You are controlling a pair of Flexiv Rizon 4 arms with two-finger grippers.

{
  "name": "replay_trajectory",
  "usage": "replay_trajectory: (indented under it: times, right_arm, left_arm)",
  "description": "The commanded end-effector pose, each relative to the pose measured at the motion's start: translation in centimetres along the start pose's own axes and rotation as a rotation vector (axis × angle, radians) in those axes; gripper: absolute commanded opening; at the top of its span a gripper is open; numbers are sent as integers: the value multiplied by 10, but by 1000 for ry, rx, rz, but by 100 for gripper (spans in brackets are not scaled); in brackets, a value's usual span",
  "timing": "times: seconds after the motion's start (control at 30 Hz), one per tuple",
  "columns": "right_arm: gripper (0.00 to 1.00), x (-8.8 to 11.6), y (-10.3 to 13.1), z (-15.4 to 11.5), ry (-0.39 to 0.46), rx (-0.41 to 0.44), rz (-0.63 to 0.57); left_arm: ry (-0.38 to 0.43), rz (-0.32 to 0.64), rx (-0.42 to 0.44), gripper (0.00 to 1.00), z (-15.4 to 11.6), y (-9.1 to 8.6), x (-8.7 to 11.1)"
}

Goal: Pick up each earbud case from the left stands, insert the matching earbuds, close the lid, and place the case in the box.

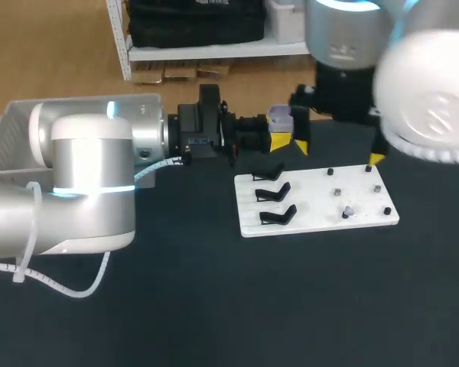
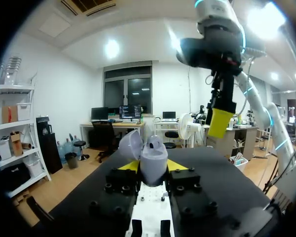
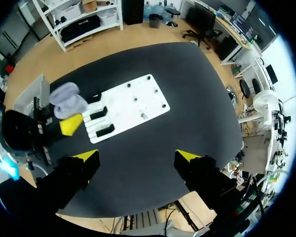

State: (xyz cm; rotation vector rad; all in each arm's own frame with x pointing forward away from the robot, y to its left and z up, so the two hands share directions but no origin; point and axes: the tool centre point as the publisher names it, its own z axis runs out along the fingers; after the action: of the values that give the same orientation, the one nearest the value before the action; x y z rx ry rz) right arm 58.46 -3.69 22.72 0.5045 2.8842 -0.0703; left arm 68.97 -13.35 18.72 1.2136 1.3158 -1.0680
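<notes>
Case [image 1: 280, 117] sits lid-open, clamped in my left gripper [image 1: 279, 141] at the white board's [image 1: 314, 222] eleven o'clock, so I'd keep it level while my right gripper [image 3: 137, 157], spread wide and empty above, descends squarely onto the earbud [image 1: 348, 211] at the board's four o'clock.

We see a bright room. Ceiling lamps [image 2: 111, 48] shine down and flare white in the left wrist view. Our right arm [image 1: 428, 99] looks washed-out white in the head view. The black table [image 1: 214, 306] looks dark, with hardly any shine.
</notes>
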Motion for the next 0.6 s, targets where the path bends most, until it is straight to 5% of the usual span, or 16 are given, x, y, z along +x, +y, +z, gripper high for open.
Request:
replay_trajectory:
  times: [0.03,0.6]
  right_arm:
    - [100,9,-26,8,-60,-191,-6]
    - [100,9,-26,8,-60,-191,-6]
  left_arm:
    - [-9,5,-8,0,1,-1,2]
    - [-9,5,-8,0,1,-1,2]
